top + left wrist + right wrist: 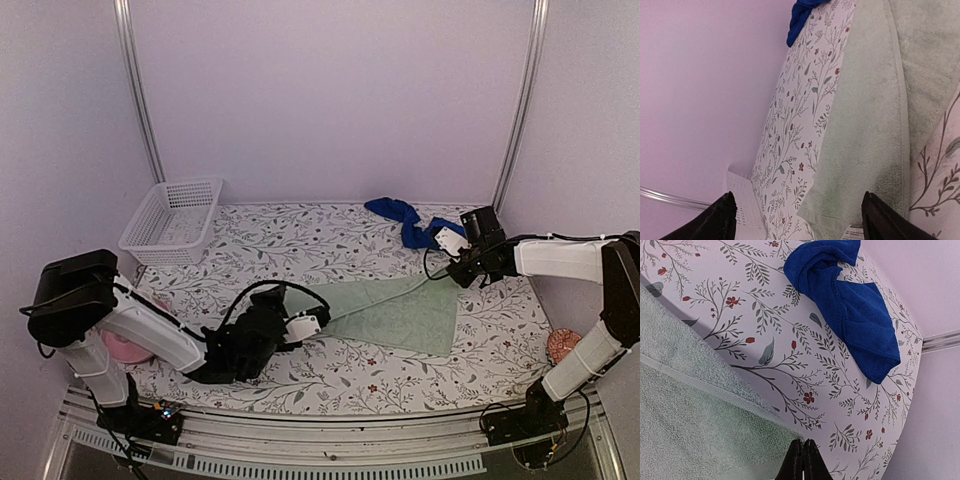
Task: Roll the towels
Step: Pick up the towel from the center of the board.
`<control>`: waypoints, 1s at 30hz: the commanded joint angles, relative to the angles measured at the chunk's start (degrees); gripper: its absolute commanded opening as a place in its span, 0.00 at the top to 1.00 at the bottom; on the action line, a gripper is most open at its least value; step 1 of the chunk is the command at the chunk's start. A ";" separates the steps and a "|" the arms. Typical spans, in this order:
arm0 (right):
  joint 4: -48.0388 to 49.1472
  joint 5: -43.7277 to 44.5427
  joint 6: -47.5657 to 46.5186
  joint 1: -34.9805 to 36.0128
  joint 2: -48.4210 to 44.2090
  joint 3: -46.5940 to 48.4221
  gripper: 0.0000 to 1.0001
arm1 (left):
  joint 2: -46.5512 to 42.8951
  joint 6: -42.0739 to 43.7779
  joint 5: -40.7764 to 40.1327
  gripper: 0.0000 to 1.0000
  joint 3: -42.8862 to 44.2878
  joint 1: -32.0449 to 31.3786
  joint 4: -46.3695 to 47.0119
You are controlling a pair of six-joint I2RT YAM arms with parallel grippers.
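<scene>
1 green towel (400,315) — end at wide-spread left gripper (797,202), corner seemingly pinched by closed right gripper (802,446) — 1 blue towel (850,305) beyond

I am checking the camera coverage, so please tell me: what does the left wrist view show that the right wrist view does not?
Only the left wrist view: the open left gripper and a corner of the white basket. Only the right wrist view: the right gripper, shut on a corner of the sage-green towel, and the blue towel shown in large part. Both: the two towels, the floral tablecloth and the lilac wall.
</scene>
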 commanded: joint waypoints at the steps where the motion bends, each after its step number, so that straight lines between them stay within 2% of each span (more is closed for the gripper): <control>1: -0.90 -0.92 0.71 -0.43 -0.74 -0.37 0.95 | 0.10 -13.03 3.71 0.13 4.46 0.29 -21.75; 8: -0.99 -1.10 0.65 -0.43 -0.82 -0.43 0.94 | -0.95 -23.55 8.40 0.11 8.50 -1.56 -38.59; 16: -1.48 -1.44 0.59 -0.42 -0.44 -0.21 0.93 | -3.23 -27.74 13.29 0.20 12.25 -0.35 -52.48; 21: -1.46 -1.58 0.71 -0.37 -0.47 -0.26 0.92 | -4.57 -27.66 19.13 0.27 13.46 3.49 -54.56; 26: -1.53 -1.70 0.56 -0.43 -0.33 -0.18 0.92 | -1.73 -26.44 22.18 0.37 15.26 6.03 -55.70; 30: -1.52 -1.80 0.64 -0.43 -0.60 -0.22 0.92 | -0.92 -25.99 25.49 0.39 16.07 7.00 -55.81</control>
